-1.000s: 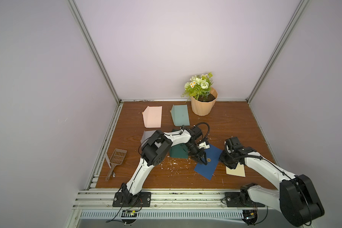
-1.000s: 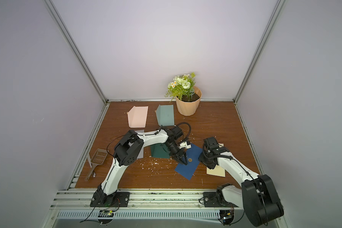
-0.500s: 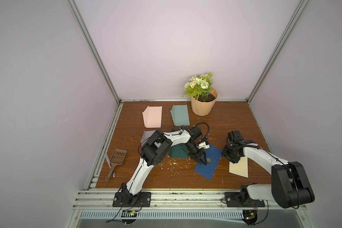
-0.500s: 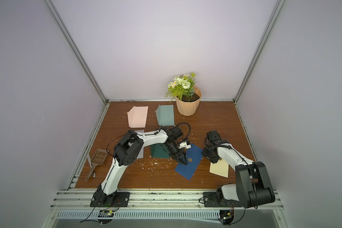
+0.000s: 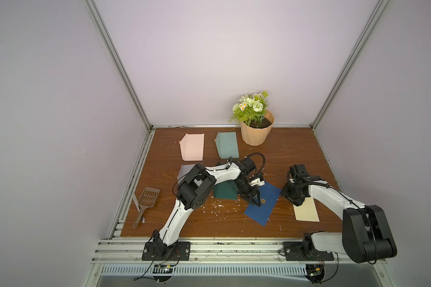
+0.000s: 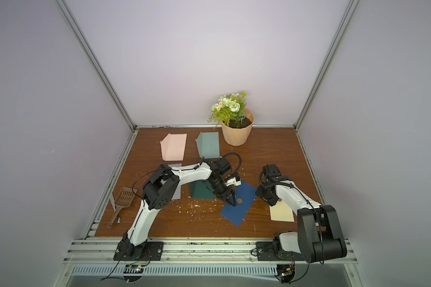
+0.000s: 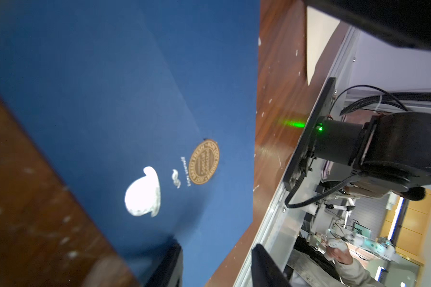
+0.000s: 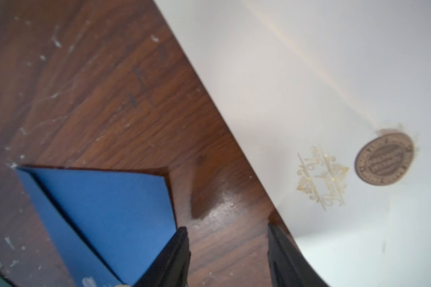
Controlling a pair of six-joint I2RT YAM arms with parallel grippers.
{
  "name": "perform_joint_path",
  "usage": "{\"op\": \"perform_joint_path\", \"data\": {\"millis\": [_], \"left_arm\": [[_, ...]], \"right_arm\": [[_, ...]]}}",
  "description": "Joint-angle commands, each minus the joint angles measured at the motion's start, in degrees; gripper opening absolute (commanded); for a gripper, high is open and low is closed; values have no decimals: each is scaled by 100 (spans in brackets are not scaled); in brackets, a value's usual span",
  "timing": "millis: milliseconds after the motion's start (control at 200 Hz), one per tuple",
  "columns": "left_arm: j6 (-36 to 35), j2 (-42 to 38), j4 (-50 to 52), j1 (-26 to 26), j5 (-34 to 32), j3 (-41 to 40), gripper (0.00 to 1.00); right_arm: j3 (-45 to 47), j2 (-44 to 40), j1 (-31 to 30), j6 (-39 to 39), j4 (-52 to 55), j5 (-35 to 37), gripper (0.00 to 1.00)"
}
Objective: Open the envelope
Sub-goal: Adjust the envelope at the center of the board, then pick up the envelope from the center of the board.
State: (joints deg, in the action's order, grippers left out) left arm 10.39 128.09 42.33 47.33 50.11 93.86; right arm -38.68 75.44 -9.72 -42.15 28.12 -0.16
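Fingers (image 7: 167,266) of your left gripper (image 7: 217,263) stand spread w/ nothing btwn them, tips at the blue envelope (image 5: 265,211), just beside its gold seal (image 7: 204,162). That env. lies flat, at an angle, near the front-middle of the table (image 5: 296,154), flap shut under the seal (a white blob (image 7: 142,196) sits next to it, can't tell what). Your right gripper (image 8: 228,258) is spread too and empty: one finger over the blue env.'s corner, the other over the edge of the cream envelope (image 8: 334,99), bare wood btwn. Cream one lies flat, also sealed, just beside the blue, not touching. Dark green envelope (image 5: 224,192) lies under your left arm, near the blue; arm hides whether they touch.
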Motion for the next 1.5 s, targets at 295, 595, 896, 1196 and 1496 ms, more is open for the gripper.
{"op": "perform_joint_path", "data": {"millis": [295, 595, 896, 1196, 1496], "left_arm": [[-134, -272, 87, -229, -530, 286, 48], [-160, -58, 89, -231, -528, 140, 47], [-110, 177, 83, -228, -619, 319, 46], [40, 405, 85, -232, -765, 310, 46], [131, 572, 91, -231, -825, 245, 46]], "right_arm": [[-135, 266, -34, 191, -918, -682, 59], [-17, 711, 109, 365, -1445, -881, 57], [222, 644, 176, 473, -1266, -860, 55], [473, 617, 322, 613, -1253, -992, 54], [696, 676, 334, 666, -1732, -2088, 47]]}}
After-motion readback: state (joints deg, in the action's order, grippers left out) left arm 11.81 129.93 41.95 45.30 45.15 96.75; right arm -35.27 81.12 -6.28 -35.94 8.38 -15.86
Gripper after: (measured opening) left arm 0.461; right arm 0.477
